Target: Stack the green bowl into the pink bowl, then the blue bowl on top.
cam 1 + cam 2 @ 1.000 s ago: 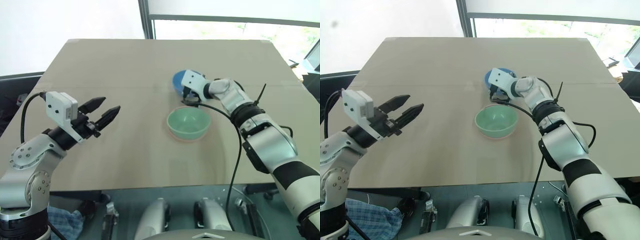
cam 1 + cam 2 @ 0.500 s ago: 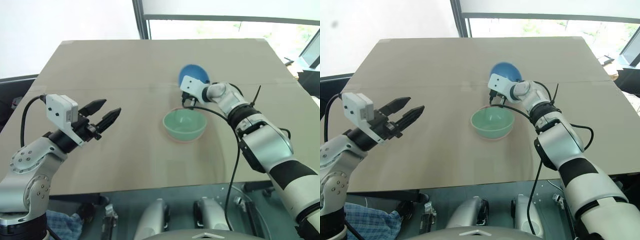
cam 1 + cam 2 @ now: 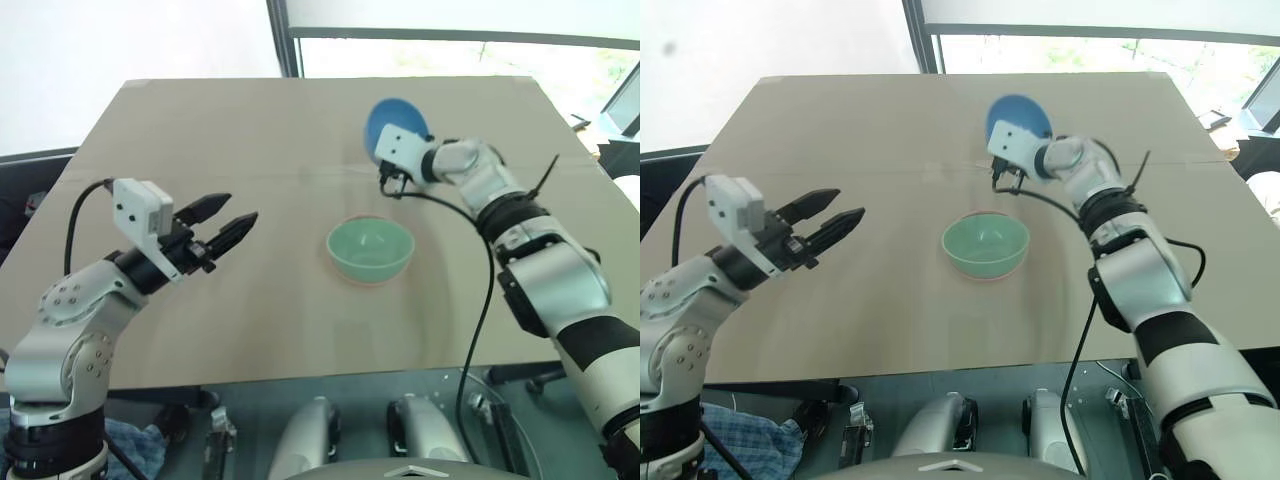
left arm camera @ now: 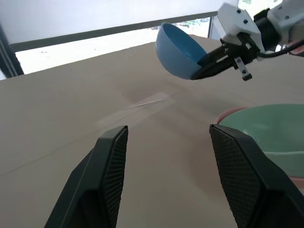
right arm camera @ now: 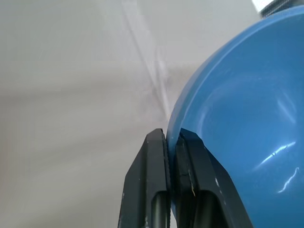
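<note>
The blue bowl hangs tilted above the far side of the table, its hollow facing towards me. My right gripper is shut on its lower rim; in the right wrist view the two fingers pinch the blue bowl's edge. The green bowl sits nested in the pink bowl, of which just a thin rim shows, at the table's middle. My left gripper hovers open and empty well to the left, pointing towards the bowls. In the left wrist view the blue bowl is above the green bowl.
The tan table runs back to a window frame. Its front edge is close to me. Bare tabletop lies between my left gripper and the nested bowls.
My right gripper has closed on the blue bowl's rim and lifted it off the table, tilted. My left gripper has drifted a little towards the centre.
</note>
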`<move>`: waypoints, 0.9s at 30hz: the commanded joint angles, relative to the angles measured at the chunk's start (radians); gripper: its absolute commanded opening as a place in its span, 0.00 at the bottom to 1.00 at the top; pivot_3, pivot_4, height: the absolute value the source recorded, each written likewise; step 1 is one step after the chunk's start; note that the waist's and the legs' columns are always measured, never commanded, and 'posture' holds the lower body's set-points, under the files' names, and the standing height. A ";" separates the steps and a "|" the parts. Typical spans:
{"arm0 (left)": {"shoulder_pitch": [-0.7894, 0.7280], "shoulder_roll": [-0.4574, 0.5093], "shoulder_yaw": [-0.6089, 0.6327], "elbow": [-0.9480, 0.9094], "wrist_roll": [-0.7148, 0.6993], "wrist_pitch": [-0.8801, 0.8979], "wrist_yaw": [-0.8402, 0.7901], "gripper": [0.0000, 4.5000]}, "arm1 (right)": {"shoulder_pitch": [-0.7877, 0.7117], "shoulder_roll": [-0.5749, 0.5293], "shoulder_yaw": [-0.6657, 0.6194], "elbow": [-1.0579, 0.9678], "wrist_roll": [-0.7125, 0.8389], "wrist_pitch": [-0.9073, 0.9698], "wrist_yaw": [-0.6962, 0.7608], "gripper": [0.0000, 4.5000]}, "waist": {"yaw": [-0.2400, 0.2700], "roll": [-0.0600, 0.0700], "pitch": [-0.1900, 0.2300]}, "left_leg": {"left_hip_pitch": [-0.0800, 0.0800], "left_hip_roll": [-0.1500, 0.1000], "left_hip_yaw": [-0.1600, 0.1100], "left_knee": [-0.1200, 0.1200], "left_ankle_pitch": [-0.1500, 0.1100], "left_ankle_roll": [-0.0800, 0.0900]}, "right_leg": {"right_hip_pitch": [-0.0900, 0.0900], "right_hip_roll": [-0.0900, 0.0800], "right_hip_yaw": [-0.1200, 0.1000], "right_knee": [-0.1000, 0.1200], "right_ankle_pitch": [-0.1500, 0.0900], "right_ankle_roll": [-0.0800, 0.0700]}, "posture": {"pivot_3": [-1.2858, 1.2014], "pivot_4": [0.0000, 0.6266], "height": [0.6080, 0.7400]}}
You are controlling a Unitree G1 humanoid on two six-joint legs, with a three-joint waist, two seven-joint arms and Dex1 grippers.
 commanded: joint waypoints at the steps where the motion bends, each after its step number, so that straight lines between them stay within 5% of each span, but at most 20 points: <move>1: -0.073 0.032 -0.045 0.054 0.010 -0.035 -0.077 0.65 | 0.095 -0.089 -0.032 -0.375 0.070 0.110 0.171 0.03 | 0.003 -0.001 -0.001 | 0.000 0.000 0.000 0.000 0.000 0.000 | 0.000 0.000 0.000 0.000 0.000 0.000 | 0.52 0.24 1.00; 10: -0.226 0.078 -0.196 0.205 0.025 -0.041 -0.295 0.65 | 0.353 -0.320 -0.055 -1.112 0.233 0.448 0.448 0.03 | 0.010 0.000 0.000 | -0.002 0.000 0.000 -0.001 0.000 0.001 | -0.001 -0.001 0.000 -0.001 0.000 0.000 | 0.52 0.24 1.00; 20: -0.397 0.058 -0.304 0.372 0.095 -0.091 -0.441 0.65 | 0.457 -0.464 -0.056 -1.447 0.344 0.671 0.482 0.03 | 0.028 -0.001 -0.001 | -0.001 0.001 0.000 0.000 0.000 0.001 | 0.000 -0.002 0.000 -0.001 0.000 0.000 | 0.52 0.24 1.00; 27: -0.436 0.039 -0.326 0.409 0.117 -0.102 -0.475 0.65 | 0.485 -0.491 -0.069 -1.523 0.376 0.775 0.419 0.66 | 0.029 -0.001 -0.001 | -0.002 0.001 0.000 0.000 0.000 0.002 | 0.000 -0.002 0.000 -0.001 0.000 0.000 | 0.52 0.24 1.00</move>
